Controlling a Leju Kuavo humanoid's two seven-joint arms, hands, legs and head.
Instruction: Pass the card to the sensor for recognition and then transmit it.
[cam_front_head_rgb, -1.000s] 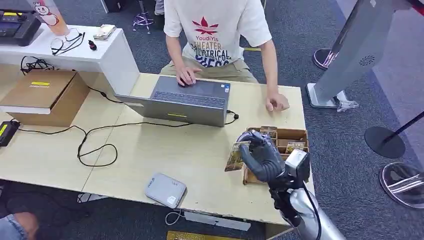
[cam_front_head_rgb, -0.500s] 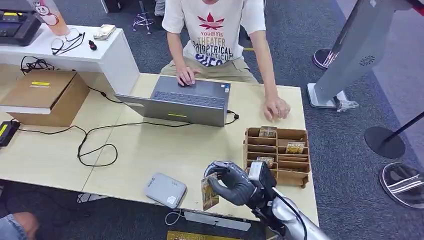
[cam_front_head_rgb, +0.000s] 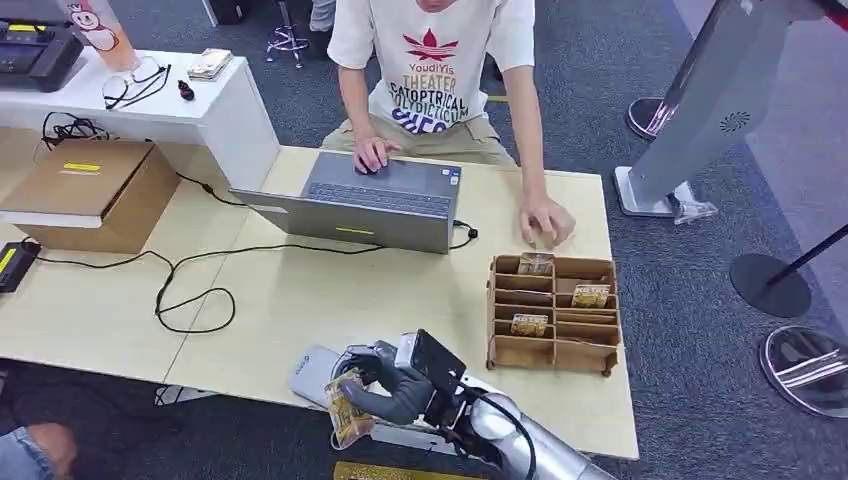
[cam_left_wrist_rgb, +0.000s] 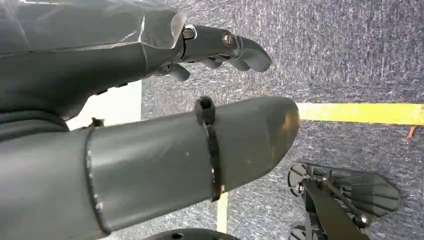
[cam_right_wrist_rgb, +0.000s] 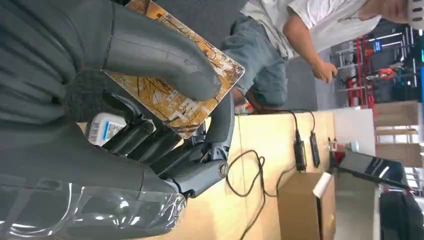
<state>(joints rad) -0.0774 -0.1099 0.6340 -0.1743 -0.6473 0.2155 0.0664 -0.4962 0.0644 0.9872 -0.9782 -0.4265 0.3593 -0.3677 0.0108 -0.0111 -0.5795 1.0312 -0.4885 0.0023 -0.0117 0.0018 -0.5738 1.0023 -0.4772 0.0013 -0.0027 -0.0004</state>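
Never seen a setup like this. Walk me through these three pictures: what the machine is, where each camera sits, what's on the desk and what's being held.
This is a humanoid robot with two silver arms and many-fingered hands. The wide picture comes from a camera high on its body, looking down at a wooden desk. The other two come from cameras at its wrists, so they look turned.

On the desk lie a laptop that a seated person is using, a black cable, a cardboard box, a wooden card rack and a small grey sensor near the front edge.

The right hand holds a patterned card beside the sensor; its wrist view shows the thumb pressing the card. The left hand hangs over carpet, holding nothing.
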